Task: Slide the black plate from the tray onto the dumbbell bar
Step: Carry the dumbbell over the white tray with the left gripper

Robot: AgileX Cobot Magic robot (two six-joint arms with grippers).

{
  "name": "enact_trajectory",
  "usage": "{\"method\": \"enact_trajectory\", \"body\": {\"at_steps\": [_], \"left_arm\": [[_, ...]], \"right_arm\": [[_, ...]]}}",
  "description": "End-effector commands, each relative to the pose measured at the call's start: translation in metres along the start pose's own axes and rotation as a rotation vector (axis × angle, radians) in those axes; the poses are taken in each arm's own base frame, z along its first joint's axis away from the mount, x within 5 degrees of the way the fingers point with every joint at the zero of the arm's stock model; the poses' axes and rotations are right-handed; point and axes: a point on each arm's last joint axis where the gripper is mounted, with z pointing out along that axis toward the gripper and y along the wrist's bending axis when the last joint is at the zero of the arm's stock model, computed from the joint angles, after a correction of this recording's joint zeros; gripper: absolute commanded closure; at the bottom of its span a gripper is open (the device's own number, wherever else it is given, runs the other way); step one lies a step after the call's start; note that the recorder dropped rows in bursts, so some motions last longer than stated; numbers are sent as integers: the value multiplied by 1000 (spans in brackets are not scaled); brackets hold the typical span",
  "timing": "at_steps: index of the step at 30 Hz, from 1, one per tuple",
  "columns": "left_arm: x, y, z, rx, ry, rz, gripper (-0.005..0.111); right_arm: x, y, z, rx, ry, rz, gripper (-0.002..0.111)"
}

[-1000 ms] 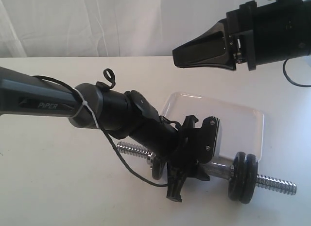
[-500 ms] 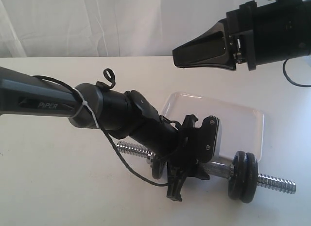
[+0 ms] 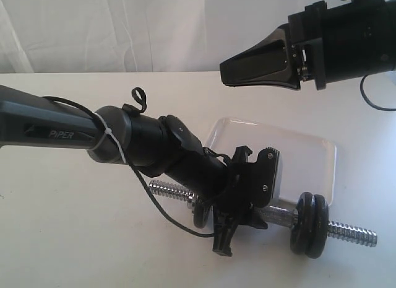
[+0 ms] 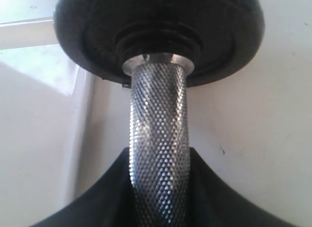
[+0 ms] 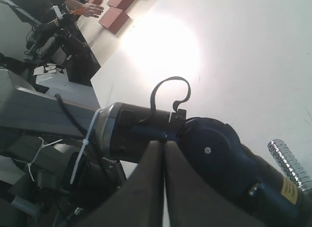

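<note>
The dumbbell bar [image 3: 352, 233] lies on the white table in front of the tray [image 3: 309, 152]. Two black plates [image 3: 311, 225] sit side by side on its right part. Another black plate [image 3: 199, 215] shows partly behind the left arm. My left gripper [image 3: 238, 217] is shut on the bar's middle. In the left wrist view its jaws [image 4: 158, 161] clamp the knurled shaft [image 4: 158, 114], with a black plate [image 4: 161, 31] just beyond. My right gripper [image 3: 228, 74] hangs high at the upper right, shut and empty. The visible part of the tray is bare.
The left arm [image 3: 142, 142] reaches across the table's middle with a loose black cable [image 3: 164, 213] hanging under it. The right wrist view looks down on that arm [image 5: 209, 154] and the bar's threaded end [image 5: 287, 163]. A white curtain hangs behind.
</note>
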Motion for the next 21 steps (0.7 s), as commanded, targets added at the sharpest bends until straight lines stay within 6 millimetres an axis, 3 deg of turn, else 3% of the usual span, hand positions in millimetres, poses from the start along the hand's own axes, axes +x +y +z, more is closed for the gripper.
{"method": "enact_trajectory", "body": {"at_steps": [1, 16, 21], "left_arm": [[-30, 15, -19, -58, -134, 6, 76], [-27, 13, -15, -41, -126, 11, 75], [-27, 13, -15, -39, -125, 15, 45]], "right_arm": [[0, 2, -1, -5, -5, 4, 107], [0, 2, -1, -6, -7, 9, 107], [0, 2, -1, -6, -7, 17, 107]]}}
